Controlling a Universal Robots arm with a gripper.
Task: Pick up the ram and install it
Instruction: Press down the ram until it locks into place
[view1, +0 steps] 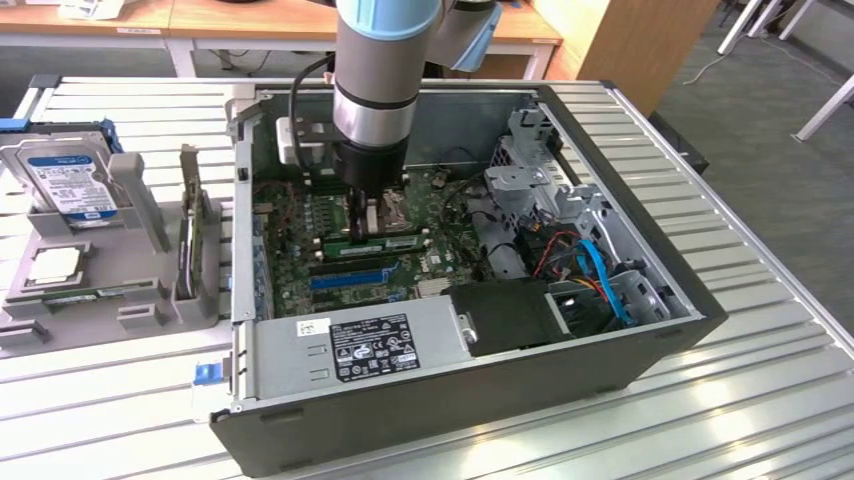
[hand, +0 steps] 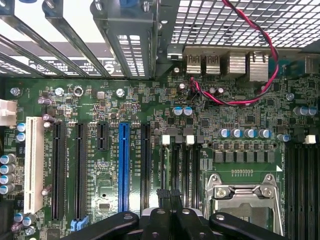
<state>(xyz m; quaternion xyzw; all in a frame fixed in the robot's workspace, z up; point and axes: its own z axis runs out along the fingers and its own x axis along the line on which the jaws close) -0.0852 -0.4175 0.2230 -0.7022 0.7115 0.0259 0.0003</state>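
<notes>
Ram (view1: 380, 243) looks like it's sitting edge-up in the mobo slots just beside the blue slot (view1: 350, 281). Its long axis runs parallel to that slot, ends pointing twd the exterior view's left and right. End effector (view1: 374, 215) is right above its middle, tips pressed together w/ nothing pinched afaict, prob pressing down, but can't tell if there's contact.
</notes>
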